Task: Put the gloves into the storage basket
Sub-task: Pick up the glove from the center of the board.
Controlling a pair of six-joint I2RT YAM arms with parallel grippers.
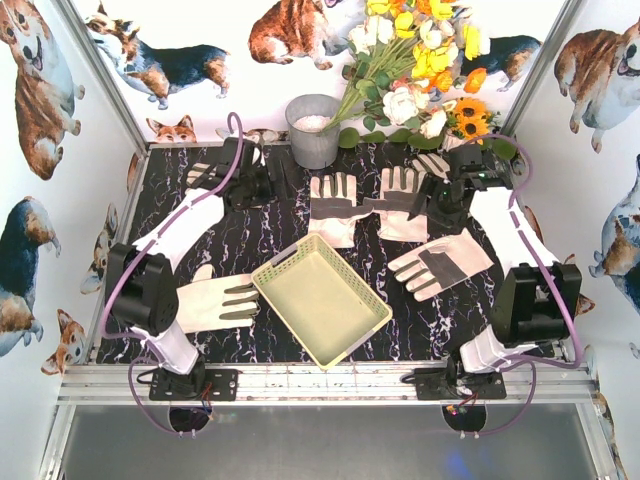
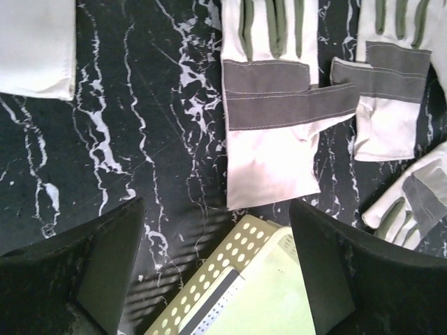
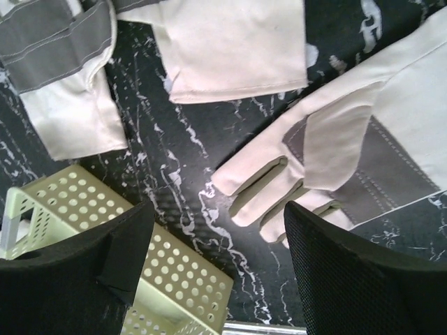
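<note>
The pale yellow-green storage basket (image 1: 320, 300) sits skewed at the table's middle with nothing in it. Several cream gloves with grey strips lie flat around it: one to its left (image 1: 215, 303), two behind it (image 1: 333, 205) (image 1: 400, 200), one to its right (image 1: 440, 262). My left gripper (image 1: 268, 186) hovers at the back left, open and holding nothing. In the left wrist view that gripper (image 2: 218, 272) frames the basket's corner (image 2: 244, 293), with a glove (image 2: 272, 105) beyond. My right gripper (image 1: 432, 207) hangs open at the back right. In the right wrist view it (image 3: 220, 258) is above bare table between the basket (image 3: 167, 272) and a glove (image 3: 349, 167).
A grey metal bucket (image 1: 313, 130) and a bunch of flowers (image 1: 420, 70) stand at the back edge. Further gloves lie under the arms at the back left (image 1: 205, 172) and back right (image 1: 432, 163). Corgi-print walls close in three sides.
</note>
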